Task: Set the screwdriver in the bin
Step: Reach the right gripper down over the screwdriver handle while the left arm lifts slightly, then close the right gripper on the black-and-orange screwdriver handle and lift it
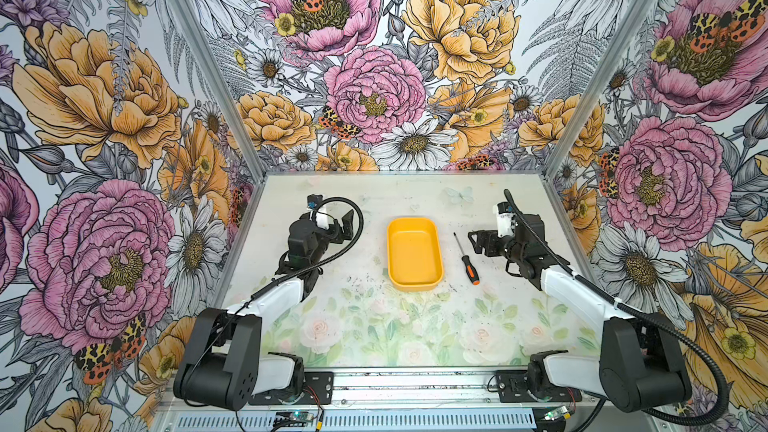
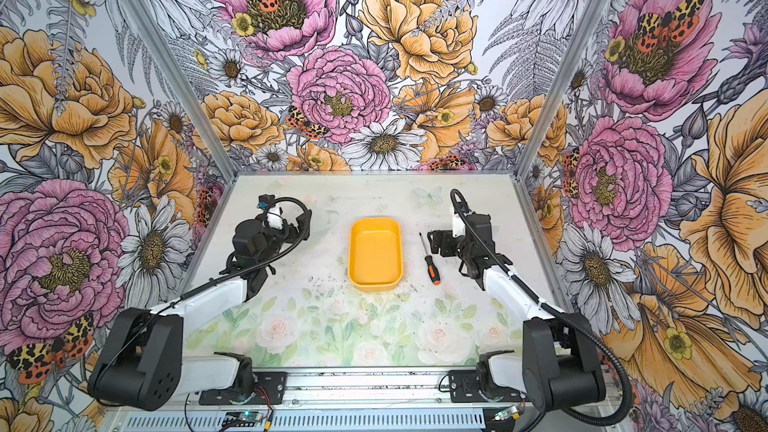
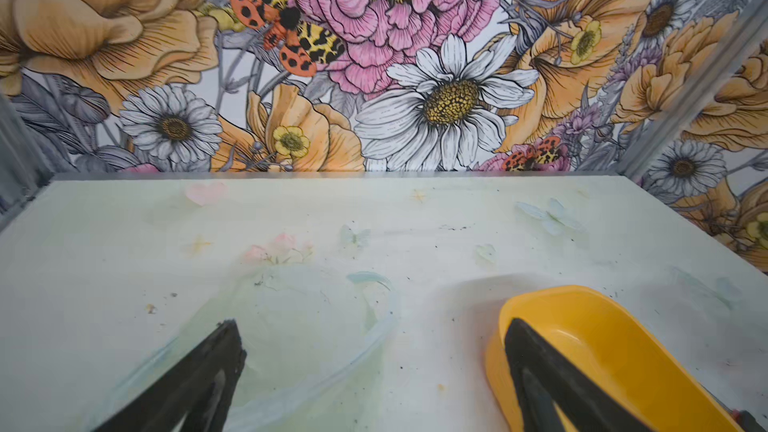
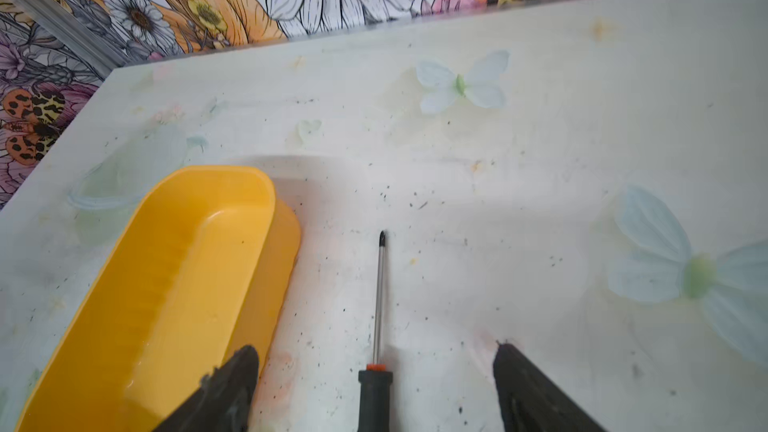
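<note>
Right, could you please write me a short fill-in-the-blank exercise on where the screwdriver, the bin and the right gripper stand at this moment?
1. In both top views the screwdriver lies on the table to the ____ of the bin.
2. The bin is ____.
3. In the right wrist view the right gripper has a finger on either side of the screwdriver, its jaws ____.
4. The screwdriver's handle is black and ____.
Missing words: right; empty; open; orange.

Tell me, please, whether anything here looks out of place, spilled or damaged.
Nothing looks damaged or spilled. The screwdriver lies flat on the table beside the empty bin, not in it, and small dark specks dot the surface.
</note>
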